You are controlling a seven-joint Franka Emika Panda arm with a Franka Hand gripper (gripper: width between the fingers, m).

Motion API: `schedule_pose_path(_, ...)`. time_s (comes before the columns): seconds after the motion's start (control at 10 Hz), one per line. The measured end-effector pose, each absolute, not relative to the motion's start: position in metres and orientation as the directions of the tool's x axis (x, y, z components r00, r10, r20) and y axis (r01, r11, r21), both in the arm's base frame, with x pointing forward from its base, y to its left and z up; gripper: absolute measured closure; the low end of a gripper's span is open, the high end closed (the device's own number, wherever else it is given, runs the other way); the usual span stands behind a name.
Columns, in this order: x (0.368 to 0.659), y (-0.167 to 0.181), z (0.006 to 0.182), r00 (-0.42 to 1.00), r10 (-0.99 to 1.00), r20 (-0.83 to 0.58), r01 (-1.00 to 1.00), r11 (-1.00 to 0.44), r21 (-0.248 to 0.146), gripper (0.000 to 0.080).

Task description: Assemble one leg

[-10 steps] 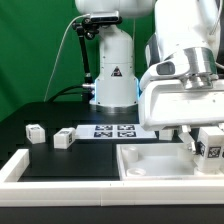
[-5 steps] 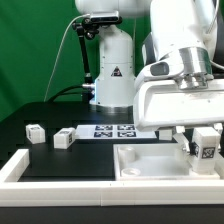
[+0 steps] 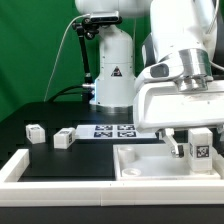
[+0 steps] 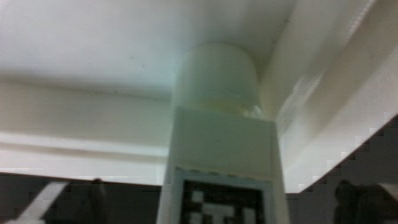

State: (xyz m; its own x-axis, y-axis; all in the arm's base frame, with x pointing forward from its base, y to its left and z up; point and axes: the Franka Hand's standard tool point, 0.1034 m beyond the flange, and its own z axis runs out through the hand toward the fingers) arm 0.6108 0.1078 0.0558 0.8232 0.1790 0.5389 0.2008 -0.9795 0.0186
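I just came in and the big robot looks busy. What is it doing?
The robot arm's gripper has let go of the leg, a small white block with a black-and-white tag, in the big white tray-like piece on the exterior view's right. In the wrist view, the leg's far end is right at an inner corner of that piece. Two more small white blocks lie on the black table, beside the marker board.

Leg [image 3: 198, 147]: small white block, upright, black-and-white tag visible, standing in the tray-like piece at exterior view's right.
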Motion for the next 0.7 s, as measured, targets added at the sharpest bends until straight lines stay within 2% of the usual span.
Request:
schedule_pose_path(0.3,0.611,0.108,0.056,0.825,0.179,0.536,0.201,-0.979,0.018,0.015)
schedule_pose_path(0.7,0.616,0.11,0.091,0.842,0.183,0.507,0.21,-0.978,0.004,0.015)
